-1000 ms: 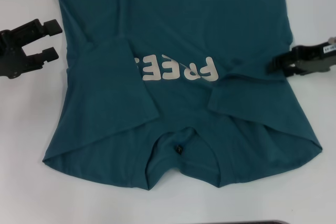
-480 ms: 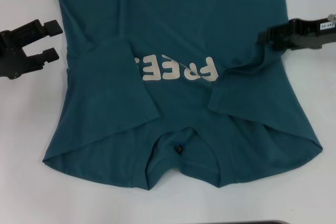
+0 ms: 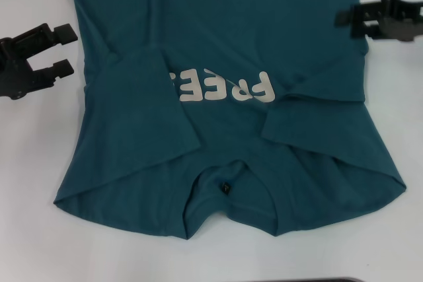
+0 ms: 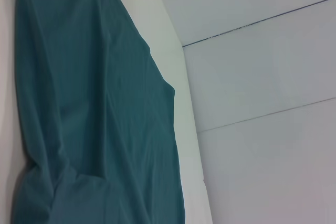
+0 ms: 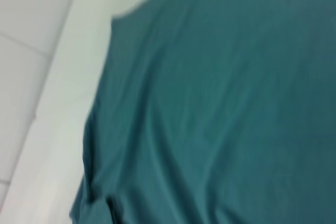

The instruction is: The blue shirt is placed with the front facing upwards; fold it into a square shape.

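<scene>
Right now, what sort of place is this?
Probably a lab or test bench: a blue shirt lies on a plain white table, flanked by the left gripper and right gripper; pale floor tiles beyond.

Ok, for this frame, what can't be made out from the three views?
- Blue shirt: its far hem is cut off by the head view's top edge.
- Off-white lettering: only part reads; the folded left sleeve covers the rest.
- Right claw: cut by the head view's right edge; open or shut is unclear.
- Both wrist views show only fabric, table and floor tiles, no fingers.
</scene>
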